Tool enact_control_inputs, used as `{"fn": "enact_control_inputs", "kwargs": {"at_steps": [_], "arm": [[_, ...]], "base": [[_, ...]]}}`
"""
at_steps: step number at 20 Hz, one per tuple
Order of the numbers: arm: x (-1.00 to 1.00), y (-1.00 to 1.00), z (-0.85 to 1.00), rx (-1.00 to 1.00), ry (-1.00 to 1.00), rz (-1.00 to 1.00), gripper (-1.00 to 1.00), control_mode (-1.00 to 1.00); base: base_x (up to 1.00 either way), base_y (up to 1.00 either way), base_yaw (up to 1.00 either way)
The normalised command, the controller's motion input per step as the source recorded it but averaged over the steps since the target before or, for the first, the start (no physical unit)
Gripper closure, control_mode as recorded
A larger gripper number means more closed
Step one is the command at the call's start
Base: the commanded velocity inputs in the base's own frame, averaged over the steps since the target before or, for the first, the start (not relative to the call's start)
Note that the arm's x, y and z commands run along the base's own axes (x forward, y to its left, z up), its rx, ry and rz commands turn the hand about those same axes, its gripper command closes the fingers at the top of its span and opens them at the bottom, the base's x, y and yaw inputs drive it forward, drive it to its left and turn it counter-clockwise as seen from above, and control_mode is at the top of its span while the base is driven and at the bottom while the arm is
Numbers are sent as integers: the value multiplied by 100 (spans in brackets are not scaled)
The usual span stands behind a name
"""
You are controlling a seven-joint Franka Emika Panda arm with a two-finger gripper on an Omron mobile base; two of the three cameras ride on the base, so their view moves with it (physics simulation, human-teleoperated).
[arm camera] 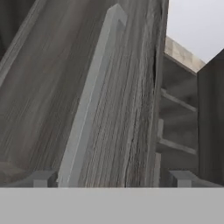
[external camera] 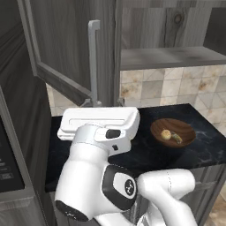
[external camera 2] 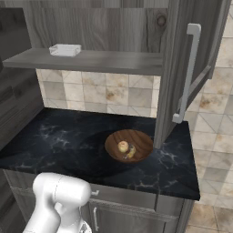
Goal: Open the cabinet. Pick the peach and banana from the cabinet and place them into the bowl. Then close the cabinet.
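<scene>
Wood door [arm camera: 48, 87] rigid, hinged, swings easy; claw [arm camera: 113, 178] wide, empty, should push flat near bar handle [arm camera: 89, 109].

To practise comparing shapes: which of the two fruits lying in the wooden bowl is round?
The peach, a small round fruit; the banana beside it is slim and curved.

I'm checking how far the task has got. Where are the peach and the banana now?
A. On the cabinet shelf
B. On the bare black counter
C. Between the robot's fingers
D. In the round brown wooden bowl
D: the small round reddish-yellow peach and the slim yellow banana both lie inside the round brown wooden bowl on the black marble counter.
</scene>
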Motion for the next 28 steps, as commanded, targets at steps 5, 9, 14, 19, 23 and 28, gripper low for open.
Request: {"fn": "enact_control_inputs", "kwargs": {"at_steps": [5,9,14,19,23,28], "arm": [[73,0,-5,0,0,-26,-100,-100],[64,-51,-9,4,-4,-6,-100,-100],[92,-92,-25,9,-8,0,-100,-100],[100,-94,-33,11,-1,1,-100,-100],[100,-59,-29,4,0,4,-100,-100],[100,-39,-23,2,1,1,-100,-100]], "base": [[0,0,0],[0,0,0],[0,0,0],[0,0,0],[0,0,0],[0,0,0]]}}
